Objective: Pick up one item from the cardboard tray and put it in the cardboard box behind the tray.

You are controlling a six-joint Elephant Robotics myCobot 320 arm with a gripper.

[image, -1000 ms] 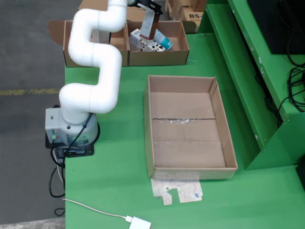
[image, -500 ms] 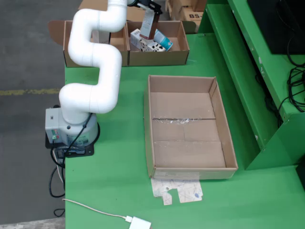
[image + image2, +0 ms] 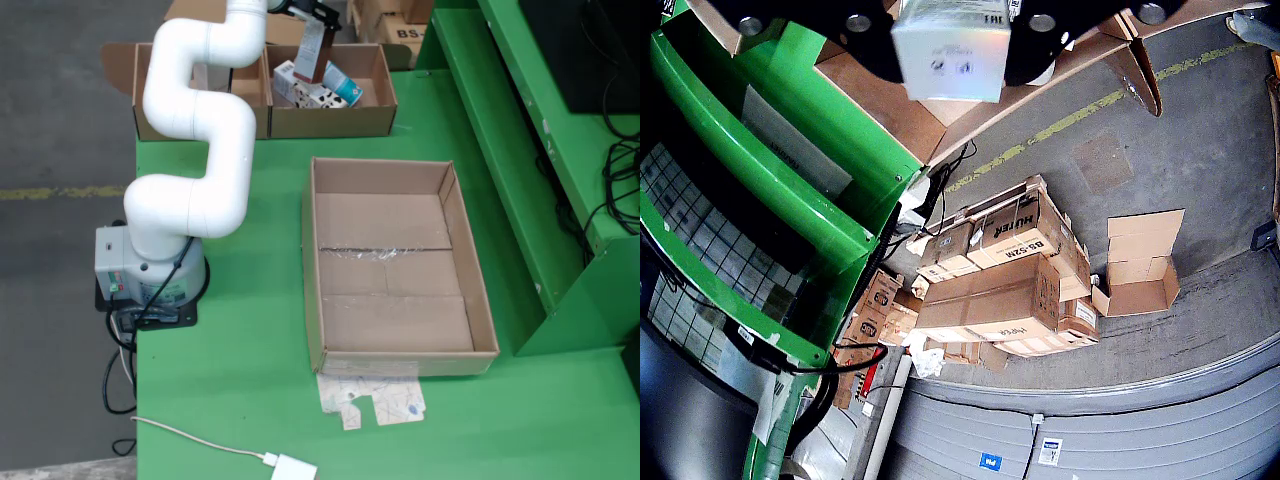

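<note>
The open cardboard tray (image 3: pixel 390 322) lies in the middle of the green table, and I see nothing in it. Behind it stands the cardboard box (image 3: pixel 330 121), holding a white patterned carton (image 3: pixel 322 97) and a teal and white bottle. My gripper (image 3: pixel 316 20) is at the top of the fixed view, above this box. It is shut on a small brown and white carton (image 3: pixel 311 55), which hangs over the box's inside. In the gripper view the carton's silvery end (image 3: pixel 950 45) fills the top centre between the black jaws.
A second open cardboard box (image 3: pixel 150 103) adjoins on the left, partly behind my white arm (image 3: pixel 205 130). A flattened package (image 3: pixel 375 400) and a white charger with cable (image 3: pixel 293 468) lie near the table's front. A green shelf (image 3: pixel 520 150) runs along the right. Cartons (image 3: pixel 1000 290) are stacked on the floor.
</note>
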